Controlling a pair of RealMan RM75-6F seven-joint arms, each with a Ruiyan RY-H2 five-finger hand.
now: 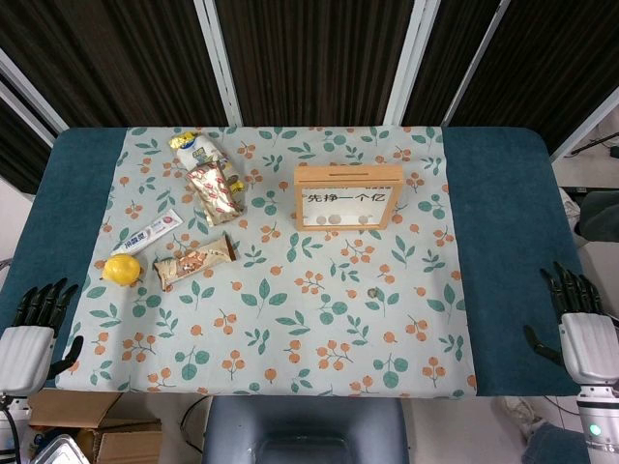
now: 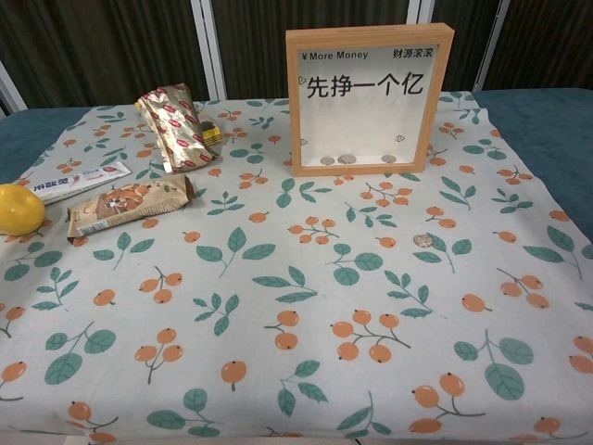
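Both the left robot hand point(image 1: 31, 333) and the right robot hand point(image 1: 580, 324) rest empty with fingers spread at the bench point(image 1: 503, 193) edges, the lemon point(image 1: 122, 269) lying near the left one, the coin point(image 1: 372, 292) well apart.

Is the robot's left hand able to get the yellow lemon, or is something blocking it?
Probably yes. The left hand rests open at the table's edge, and the lemon lies just ahead of its fingers with only bare cloth between. The toothpaste lies beyond the lemon.
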